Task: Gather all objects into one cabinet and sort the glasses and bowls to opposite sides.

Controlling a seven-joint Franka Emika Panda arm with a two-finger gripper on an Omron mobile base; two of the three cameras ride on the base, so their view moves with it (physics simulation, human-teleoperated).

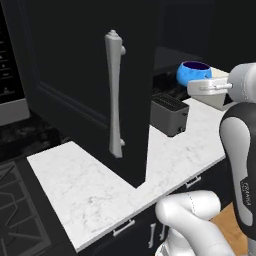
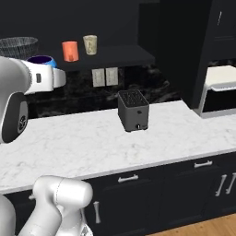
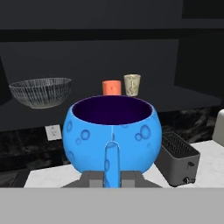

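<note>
My gripper (image 3: 111, 174) is shut on the bright blue bowl (image 3: 113, 131), the blue handle running up its near wall. The bowl (image 1: 192, 72) hangs in the air in front of the open black cabinet, level with its dark shelf (image 2: 120, 56). On that shelf stand the wide grey striped bowl (image 2: 18, 46) at the left, then the orange cup (image 2: 70, 50) and the beige patterned cup (image 2: 90, 44) side by side. The tall black door (image 1: 75, 75) with its pale bar handle (image 1: 115, 95) stands swung open. The frosted tumbler is out of view.
A dark toaster (image 2: 133, 110) sits on the white marble counter (image 2: 83, 143) below the shelf. A pale appliance (image 2: 220, 90) stands at the counter's right end. A black stove top (image 1: 15, 205) lies left of the counter.
</note>
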